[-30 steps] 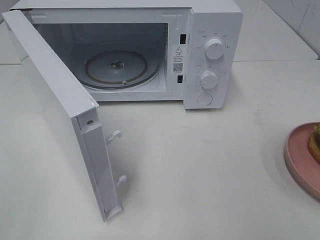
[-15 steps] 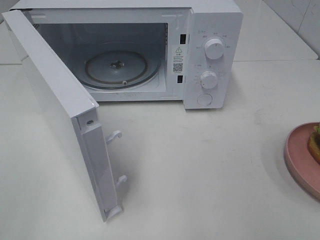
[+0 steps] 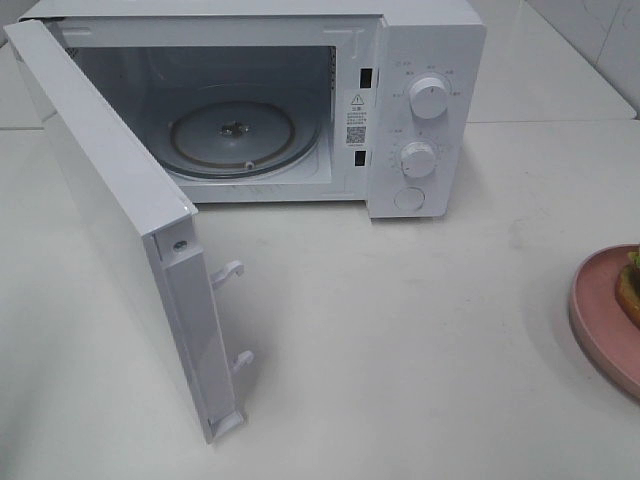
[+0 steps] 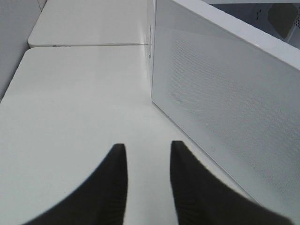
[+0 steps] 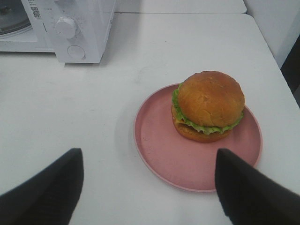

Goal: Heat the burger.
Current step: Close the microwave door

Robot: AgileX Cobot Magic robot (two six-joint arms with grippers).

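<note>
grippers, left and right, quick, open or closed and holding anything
left gripper: fingers partly apart, holding nothing, beside the microwave door.
right gripper: open wide, empty, above the burger on its plate.

My view gives only a warning triangle and QR code on the white microwave's sticker [image 3: 356,117] (wording too small).

Bright, even, diffuse light; soft faint shadows; dark jaws blurred in wrist views.

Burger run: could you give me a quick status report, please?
Left gripper narrowed, empty, beside open microwave door. Right gripper wide open, nothing held. Burger on pink plate, untouched. Microwave cavity open, path looks clear.
</note>
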